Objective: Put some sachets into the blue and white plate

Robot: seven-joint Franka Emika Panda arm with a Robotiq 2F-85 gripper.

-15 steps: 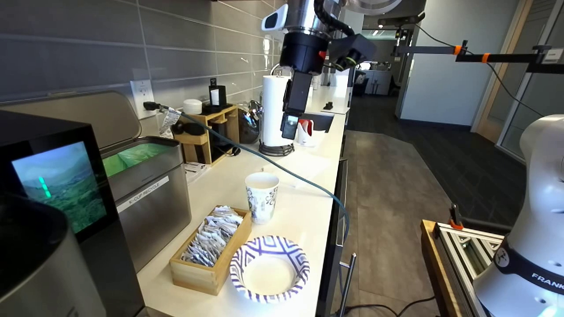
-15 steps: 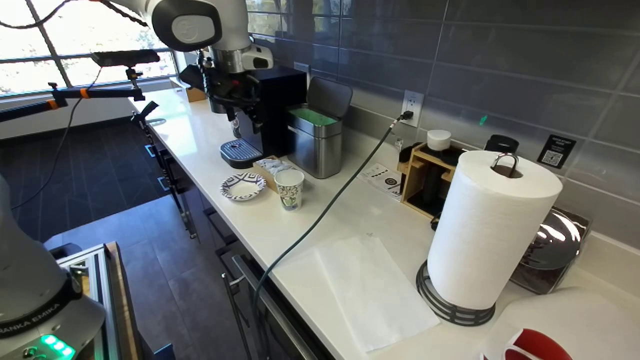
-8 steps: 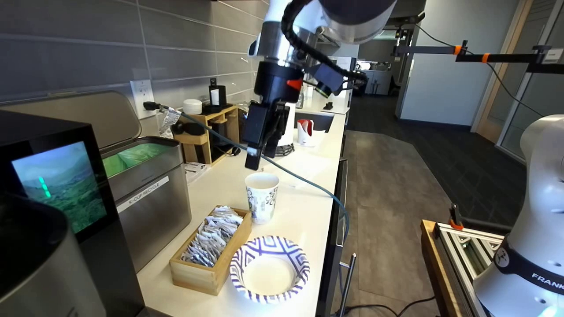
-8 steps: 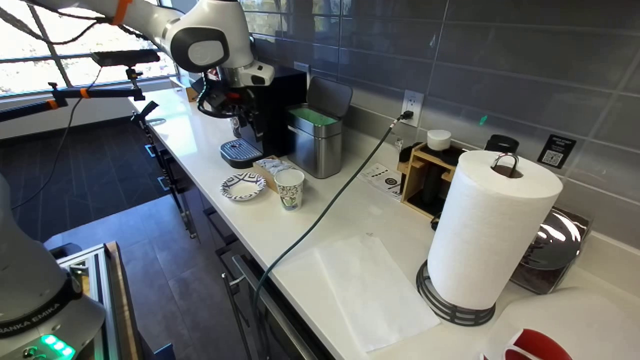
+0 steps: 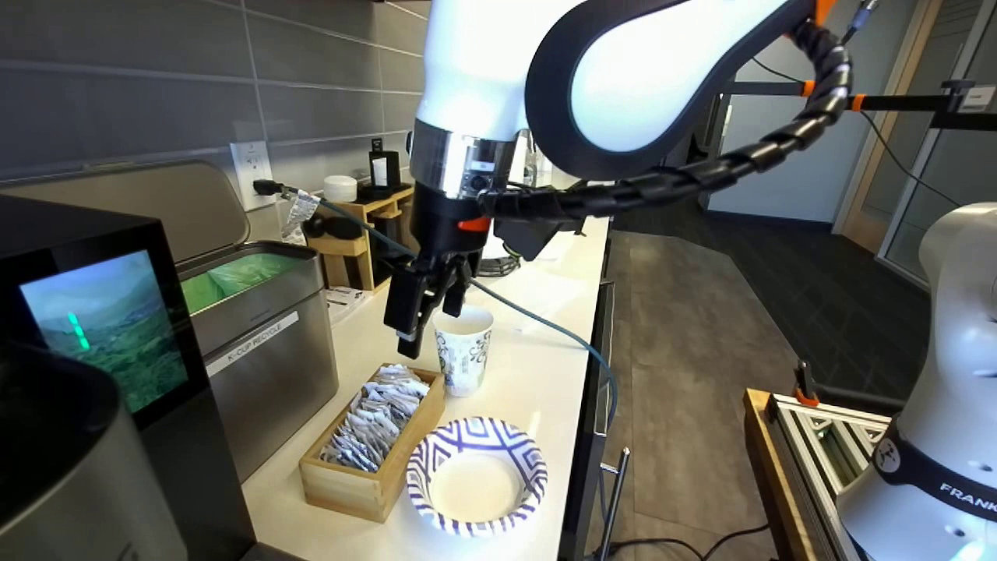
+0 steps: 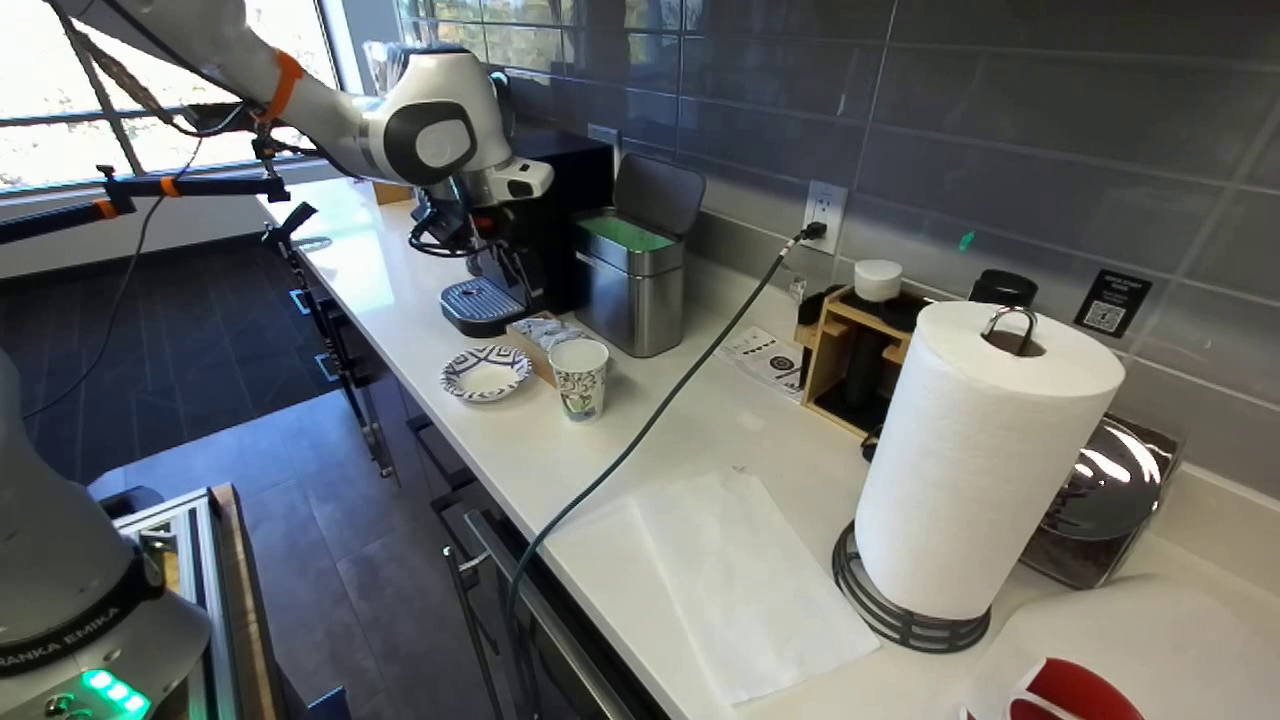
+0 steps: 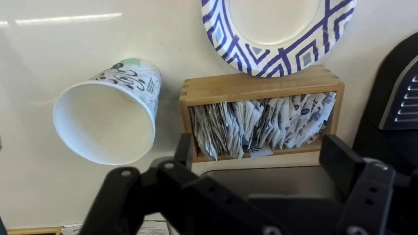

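Observation:
The sachets (image 5: 378,421) stand packed in a rectangular wooden tray (image 5: 343,487); in the wrist view the sachets (image 7: 258,124) show dark print. The blue and white plate (image 5: 477,487) lies beside the tray with nothing on it, and shows in part in the wrist view (image 7: 271,19). My gripper (image 7: 257,146) is open and empty, its fingers wide apart in the wrist view with the tray's lower edge showing between them. In an exterior view the gripper (image 5: 430,326) hangs above the counter near the tray's far end, clear of the sachets.
A white patterned cup (image 5: 465,362) stands close to the tray's end, near the gripper. A steel bin (image 6: 630,290) and a black coffee machine (image 6: 560,180) stand behind the tray. A cable (image 6: 660,400) crosses the counter. A paper towel roll (image 6: 985,460) stands farther along.
My gripper has moved down and toward the tray, and has turned. It was higher, in front of the paper towel roll, in an exterior view. The sachets, plate and cup have not moved.

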